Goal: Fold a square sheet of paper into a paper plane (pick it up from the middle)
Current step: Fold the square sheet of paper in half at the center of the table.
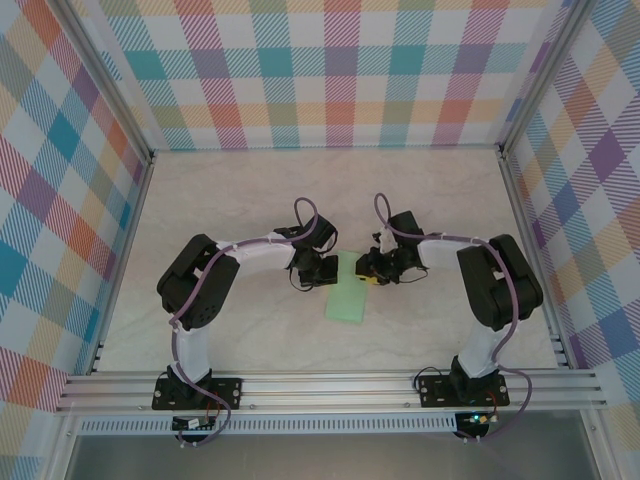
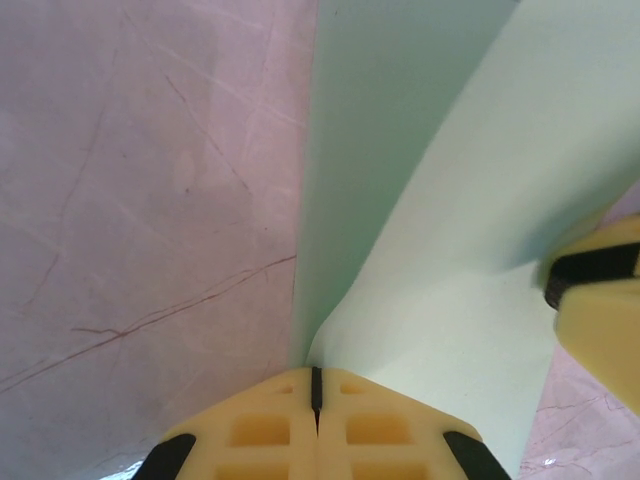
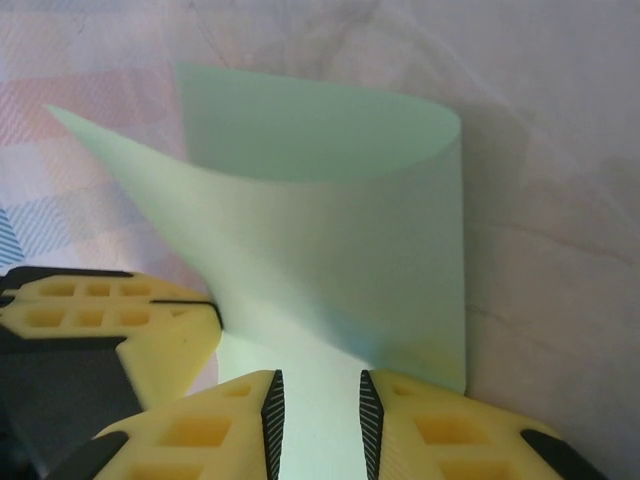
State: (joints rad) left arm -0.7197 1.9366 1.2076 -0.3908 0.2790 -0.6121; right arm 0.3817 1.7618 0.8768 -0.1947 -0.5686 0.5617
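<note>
Top external view shows a mint-green paper sheet (image 1: 347, 298) lying mid-table (image 1: 250, 200), one half curled over in an early fold, no plane yet, left gripper (image 2: 315, 372) pinched shut on its edge, right gripper (image 3: 315, 385) jaws slightly apart over it.

The left gripper (image 2: 315, 378) is pinching fully closed while the right gripper (image 3: 315, 390) is facing it, jaws slightly parted.

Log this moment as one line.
paper sheet: mint green, curled over, not yet a plane | left claw: shut on paper sheet | right claw: open, sheet under its jaws
</note>
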